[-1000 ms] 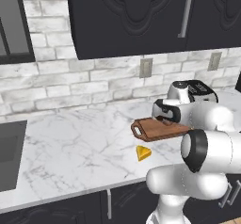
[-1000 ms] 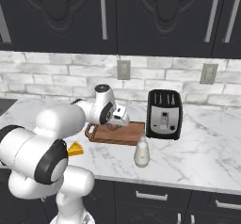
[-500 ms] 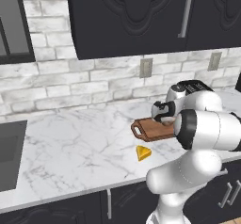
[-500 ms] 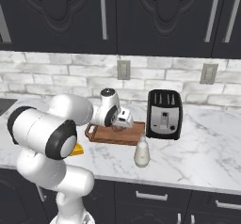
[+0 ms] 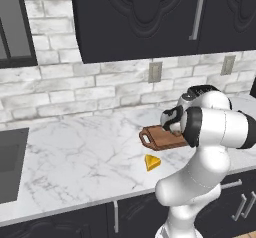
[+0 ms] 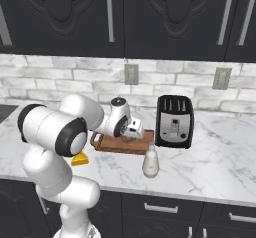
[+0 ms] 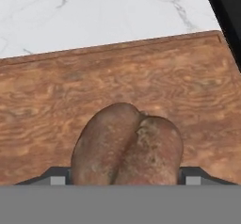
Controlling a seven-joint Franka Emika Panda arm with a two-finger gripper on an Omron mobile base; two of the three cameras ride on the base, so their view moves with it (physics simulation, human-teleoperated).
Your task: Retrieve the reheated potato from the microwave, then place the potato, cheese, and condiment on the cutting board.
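Gripper (image 7: 126, 178) sits low over the board (image 7: 117, 82), its two dark tips at either flank of the potato (image 7: 127, 148), pinching it between them; whether the potato's underside touches the wood cannot be told. No writing or label is readable anywhere. From the right base camera the gripper (image 6: 131, 130) hangs over the middle of the board (image 6: 107, 145), which lies flat on the marble counter (image 6: 210, 152) with its far long edge toward the brick wall. Just right of the board stands a black toaster (image 6: 174, 121), its side close to the board's end, and its dark corner also cuts into the top right of the hand camera's picture. A pale condiment bottle (image 6: 150, 162) stands upright in front of the board's right end, near the counter's front edge. From the left base camera the cheese (image 5: 152, 162) lies on the counter in front of the board's handle end (image 5: 148, 137), apart from it. Bare marble stretches leftward toward a dark sink (image 5: 10, 167), giving open room on that side; the arm's own elbow (image 5: 215, 127) covers the board's right half there.
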